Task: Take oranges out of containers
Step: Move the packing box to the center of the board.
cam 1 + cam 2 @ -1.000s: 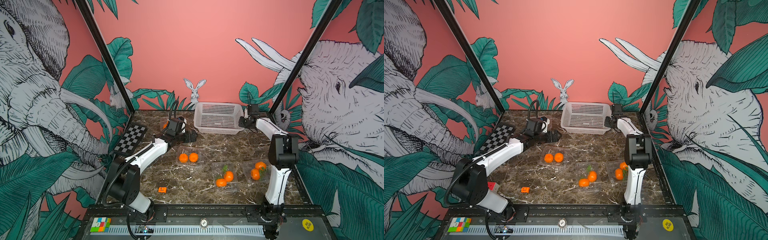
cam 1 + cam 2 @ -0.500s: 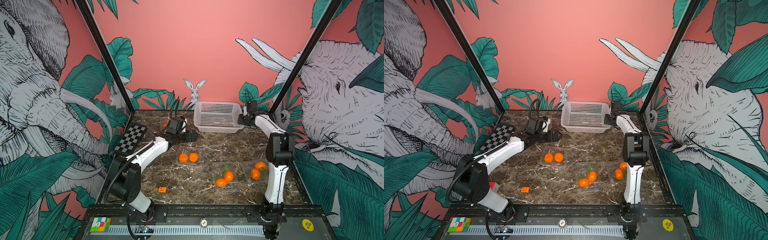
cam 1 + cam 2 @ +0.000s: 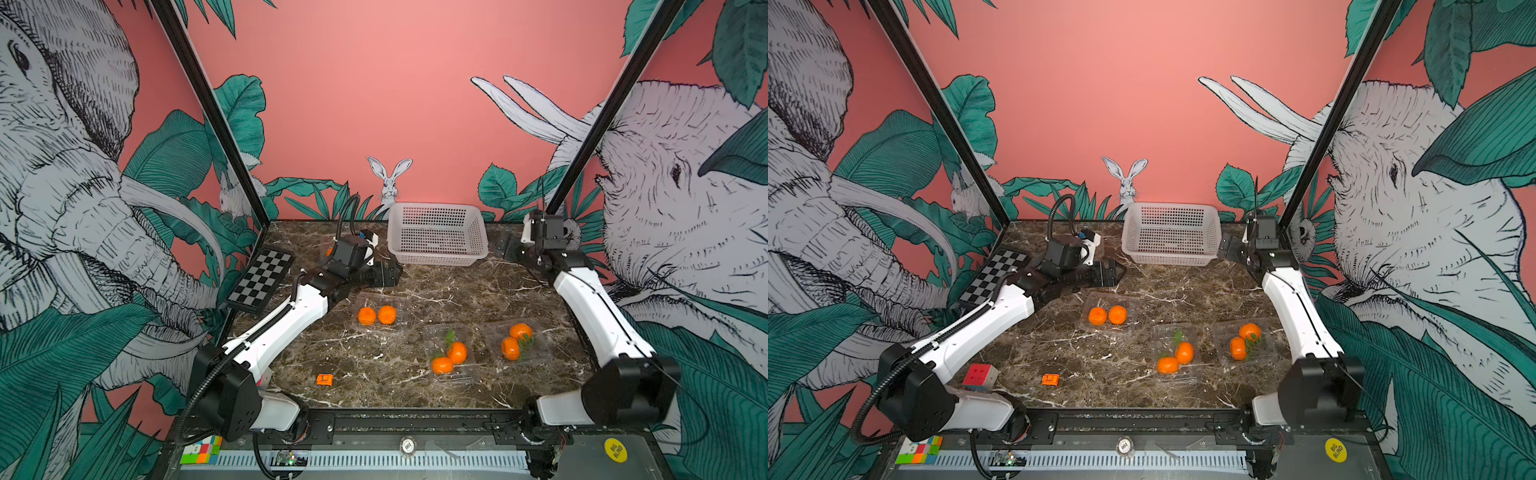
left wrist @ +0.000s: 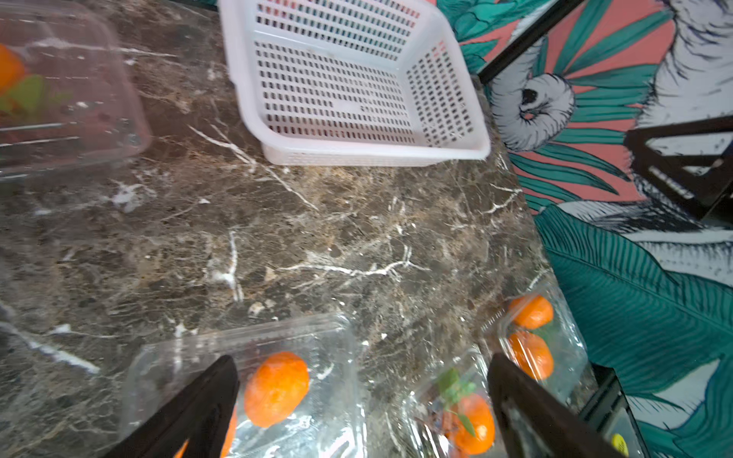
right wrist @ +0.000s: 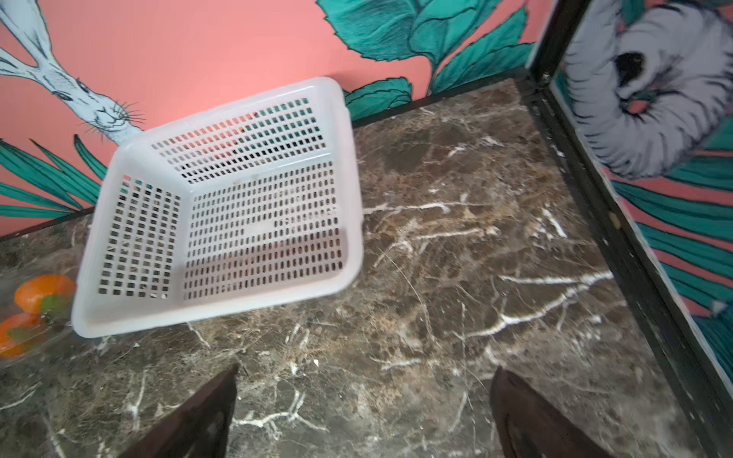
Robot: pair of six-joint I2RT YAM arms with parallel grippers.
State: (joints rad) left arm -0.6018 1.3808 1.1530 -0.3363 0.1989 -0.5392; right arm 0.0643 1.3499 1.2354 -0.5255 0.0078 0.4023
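Observation:
In both top views three clear containers lie open on the marble. One [image 3: 379,300] holds two oranges [image 3: 367,316]. A middle one [image 3: 451,376] has two leafy oranges [image 3: 457,352]. The right one [image 3: 536,351] also holds two oranges [image 3: 510,348]. A further container [image 4: 79,119], with an orange [image 4: 8,67] inside, sits behind my left wrist. My left gripper [image 3: 390,274] [image 4: 361,359] is open just behind the first container, above its orange [image 4: 276,388]. My right gripper [image 3: 505,249] [image 5: 367,370] is open over bare marble beside the basket's right end.
A white perforated basket [image 3: 436,259] [image 5: 214,313] stands empty at the back wall. A checkerboard [image 3: 262,282] lies at the left edge. A small orange block [image 3: 324,379] and a Rubik's cube [image 3: 980,374] lie near the front left. Black frame posts close the back corners.
My right gripper has gone from nearly shut to wide open and drawn back a little from the basket's right end. The left arm has risen a little.

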